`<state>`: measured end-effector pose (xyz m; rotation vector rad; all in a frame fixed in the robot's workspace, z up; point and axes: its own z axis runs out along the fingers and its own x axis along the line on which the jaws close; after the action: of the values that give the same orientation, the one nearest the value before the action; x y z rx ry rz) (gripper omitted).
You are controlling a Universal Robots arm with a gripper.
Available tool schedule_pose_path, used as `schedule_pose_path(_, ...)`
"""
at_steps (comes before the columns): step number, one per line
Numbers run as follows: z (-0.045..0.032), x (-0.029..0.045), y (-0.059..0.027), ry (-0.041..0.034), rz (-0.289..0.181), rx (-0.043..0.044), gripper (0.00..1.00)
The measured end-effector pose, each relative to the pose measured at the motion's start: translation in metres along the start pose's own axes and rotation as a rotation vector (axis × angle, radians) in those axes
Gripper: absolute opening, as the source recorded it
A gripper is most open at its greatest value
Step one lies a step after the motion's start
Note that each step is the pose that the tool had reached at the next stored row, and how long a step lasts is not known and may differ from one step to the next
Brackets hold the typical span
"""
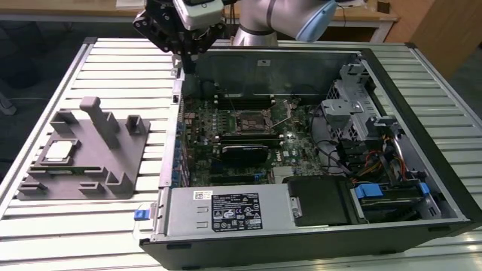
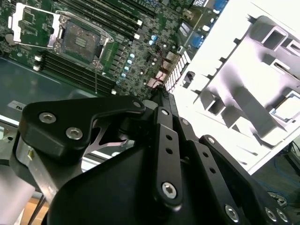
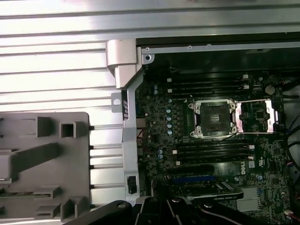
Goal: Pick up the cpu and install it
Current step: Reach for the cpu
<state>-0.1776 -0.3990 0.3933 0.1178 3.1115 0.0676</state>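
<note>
A table of ribbed metal slats (image 1: 98, 68) carries an open computer case (image 1: 421, 186) lying on its side and, toward the exterior view's left, a grey plastic tray (image 1: 113, 164) with upright posts. The cpu (image 1: 58, 151) lies flat in a recess of that tray, well apart from the case. It is a small square chip with a dull silvery-grey top and a pale rim around it. In the second wrist view it shows as a light square (image 2: 285, 108) seated among the tray's grey walls. Inside the case the motherboard's socket (image 1: 251, 119) stands with its metal frame swung open and nothing seated in it, as both wrist views show (image 3: 212, 118). The gripper (image 1: 188, 56) hangs above the case's far corner on the tray's side, its black fingers drawn together on nothing, well apart from the cpu.
</note>
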Motion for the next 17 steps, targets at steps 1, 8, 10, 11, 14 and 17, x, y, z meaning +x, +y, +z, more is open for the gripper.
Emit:
schedule_pose_path(1,-0.0001,0.0017,-0.0001,0.0000,0.000,0.0000,0.11)
schedule_pose_path(8,-0.0004,0.0150,-0.0012,-0.0006,0.000,-0.0007,0.11)
schedule_pose_path(10,-0.0006,0.0197,-0.0016,-0.0007,0.000,-0.0011,0.11)
schedule_pose_path(11,-0.0006,0.0219,-0.0018,-0.0008,0.000,-0.0012,0.11)
schedule_pose_path(14,-0.0008,0.0289,-0.0023,-0.0011,0.000,-0.0013,0.11)
schedule_pose_path(17,-0.0010,0.0354,-0.0028,-0.0014,0.000,-0.0014,0.11)
